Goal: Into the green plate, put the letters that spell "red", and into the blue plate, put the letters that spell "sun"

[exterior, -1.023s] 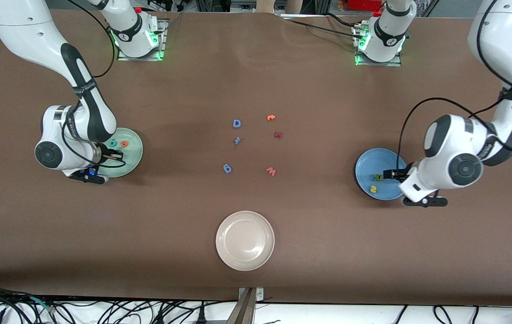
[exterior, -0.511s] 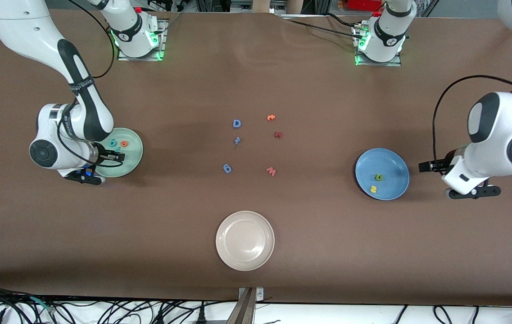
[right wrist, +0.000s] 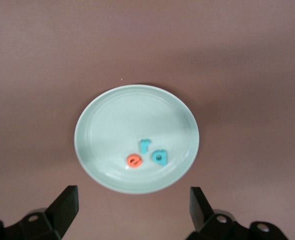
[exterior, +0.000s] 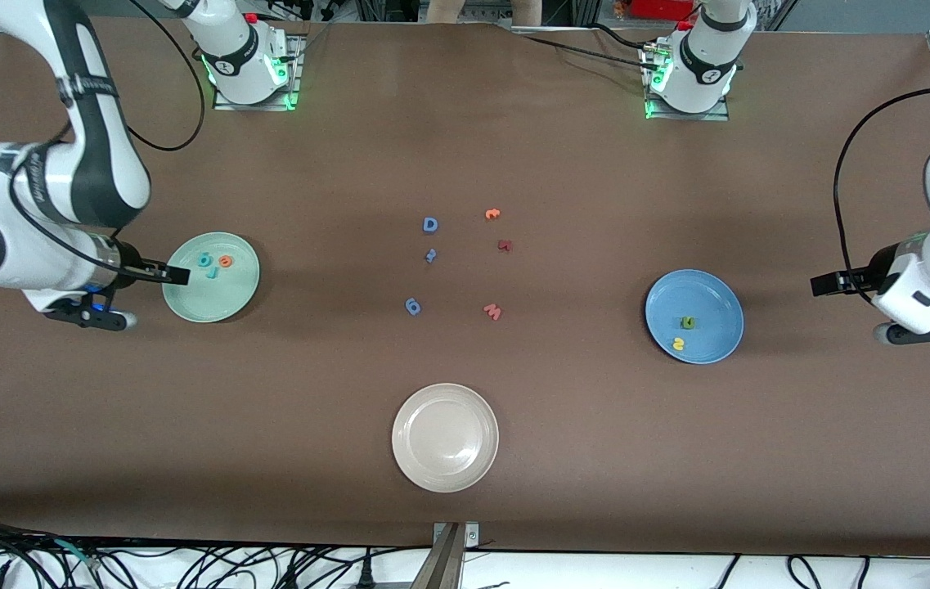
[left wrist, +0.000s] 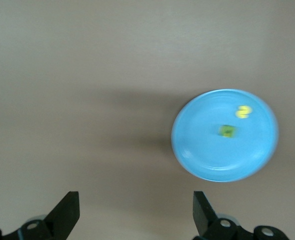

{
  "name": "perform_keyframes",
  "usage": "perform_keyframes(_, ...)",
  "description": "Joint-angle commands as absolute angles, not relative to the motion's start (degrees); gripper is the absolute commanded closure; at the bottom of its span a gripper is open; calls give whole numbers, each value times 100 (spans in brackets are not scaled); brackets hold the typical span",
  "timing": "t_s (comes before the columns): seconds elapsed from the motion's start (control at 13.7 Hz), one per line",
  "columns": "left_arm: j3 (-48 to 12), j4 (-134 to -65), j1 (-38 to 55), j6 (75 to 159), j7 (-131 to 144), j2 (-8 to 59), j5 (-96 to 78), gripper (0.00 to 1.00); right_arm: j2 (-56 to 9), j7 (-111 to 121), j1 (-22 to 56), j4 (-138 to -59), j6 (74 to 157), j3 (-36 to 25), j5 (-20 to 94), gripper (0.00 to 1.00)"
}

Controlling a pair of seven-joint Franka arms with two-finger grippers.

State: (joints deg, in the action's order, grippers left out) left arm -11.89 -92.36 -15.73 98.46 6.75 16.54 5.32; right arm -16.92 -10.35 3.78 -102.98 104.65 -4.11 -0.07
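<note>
We take this for a robotics lab: two white robot arms [exterior: 64,188] are bolted by metal base plates [exterior: 256,98] to a table [exterior: 465,147] under a brown cover, and loose cables [exterior: 186,564] trail along its near edge.

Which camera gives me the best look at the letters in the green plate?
The right wrist view: the orange letter and two teal letters show large in the green plate. The front view shows them tiny; the left wrist view misses them.
</note>
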Motion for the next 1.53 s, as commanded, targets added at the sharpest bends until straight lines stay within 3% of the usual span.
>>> perform_keyframes(0.0, -475, -9500, -1055, 9800, -110, 978, -210, 0, -1521, -958, 404, -9636, 9715, -457, 88, 1)
perform_keyframes(0.29, 210, -9677, -326, 9905, -1301, 545, -123, 0, -1451, -932, 404, -8641, 9097, -457, 26, 1)
perform_keyframes(0.8, 176, -9624, -106, 10415, -537, 475, -141, 0, -783, -923, 457, -8710, 9237, -448, -35, 1)
perform_keyframes(1.1, -192, -9677, -149, 9731, -159, 36, -141, 0, -633, -783, 466, -8701, 9325, -413, -290, 1)
perform_keyframes(1.46, -447, -9686, -272, 9624, -1, -70, -211, 0, -650, -844, 466, -8719, 9325, -439, 25, 0)
